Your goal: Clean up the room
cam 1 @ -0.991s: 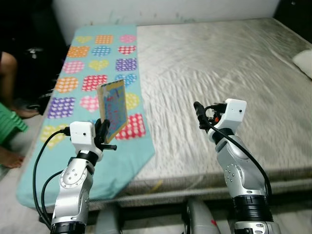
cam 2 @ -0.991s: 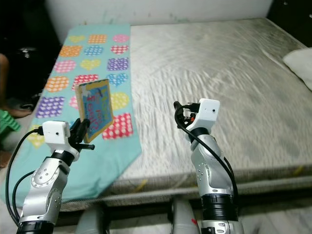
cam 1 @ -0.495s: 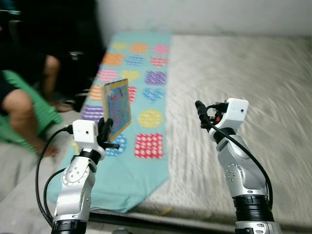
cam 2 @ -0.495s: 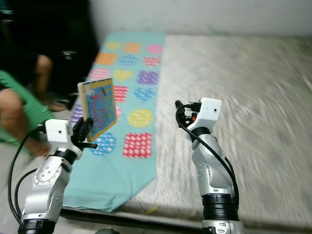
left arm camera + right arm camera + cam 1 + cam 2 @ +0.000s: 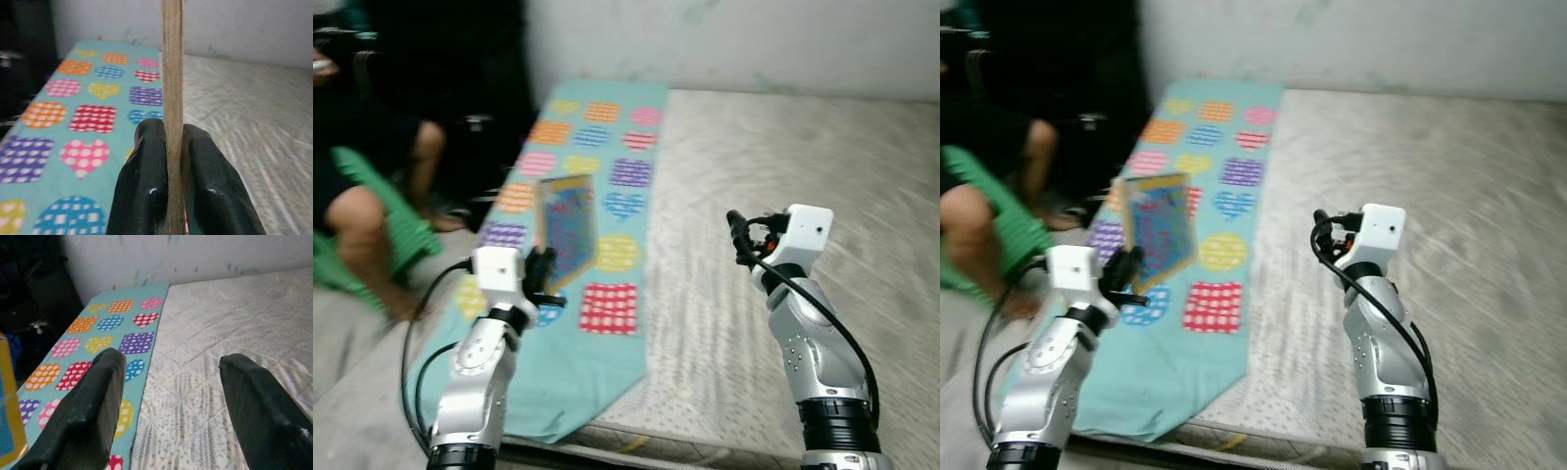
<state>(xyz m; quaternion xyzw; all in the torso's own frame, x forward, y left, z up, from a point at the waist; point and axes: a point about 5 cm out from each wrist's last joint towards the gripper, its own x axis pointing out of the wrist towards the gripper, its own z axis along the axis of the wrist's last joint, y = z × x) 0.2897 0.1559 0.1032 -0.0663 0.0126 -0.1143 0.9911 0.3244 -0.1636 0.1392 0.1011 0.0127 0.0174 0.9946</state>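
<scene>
While the robot stood at the foot of the bed (image 5: 783,196), its left end effector (image 5: 544,277) was clamped on the lower edge of a thin picture book (image 5: 568,227), holding it upright above the patterned blanket (image 5: 607,323) along the bed's left side. The right end effector (image 5: 741,238) hovered over the bare mattress, fingers spread wide and empty. The step in hand looked like carrying the collected book away; next it would need a place to put it down. Compared with a second earlier, the view had swung left, bringing a seated person's legs (image 5: 357,215) beside the bed into sight, and the grip on the book was unchanged.
</scene>
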